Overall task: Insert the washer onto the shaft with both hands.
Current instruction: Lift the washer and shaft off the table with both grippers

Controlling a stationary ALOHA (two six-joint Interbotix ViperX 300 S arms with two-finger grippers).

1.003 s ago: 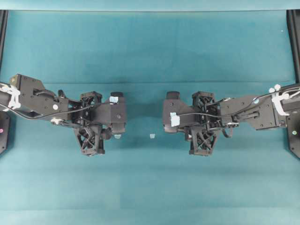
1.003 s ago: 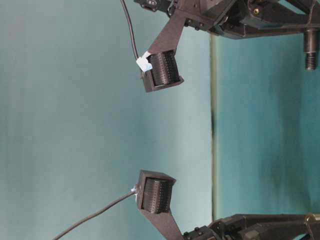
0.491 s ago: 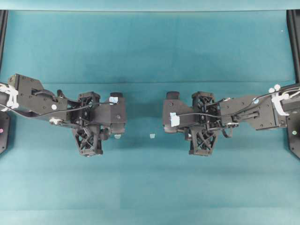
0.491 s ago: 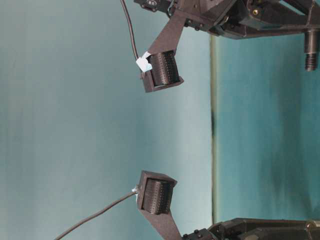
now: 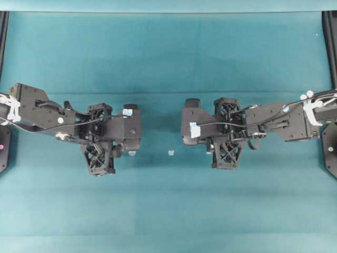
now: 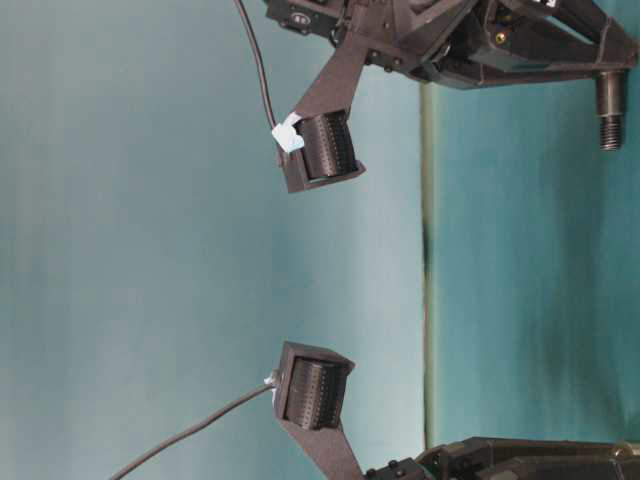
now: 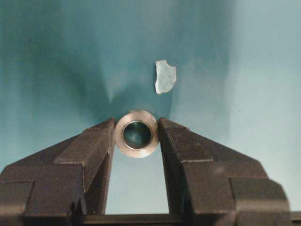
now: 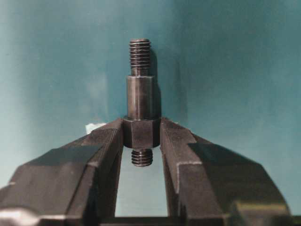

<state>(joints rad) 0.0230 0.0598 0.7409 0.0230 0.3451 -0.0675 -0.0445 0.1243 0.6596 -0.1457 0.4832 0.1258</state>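
From overhead, both arms hide their own fingertips and what they carry, and each arm is cut off at a side edge. The teal table (image 5: pixel 168 47) lies bare and wide above and below the two arms, with a clear gap between them in the middle. The left gripper (image 7: pixel 137 136) and the right gripper (image 8: pixel 141 136) reach in from opposite sides and face each other across that gap, well apart.

In the left wrist view the jaws stand fairly narrow, pinching the washer (image 7: pixel 137 133) by its rim at the very fingertips, its hole facing the camera. In the right wrist view the jaws are nearly closed on the thick collar of the shaft (image 8: pixel 140 106), which lies side-on to the camera, its threaded tip free. A small pale tape scrap (image 5: pixel 170 153) lies on the table between the arms.
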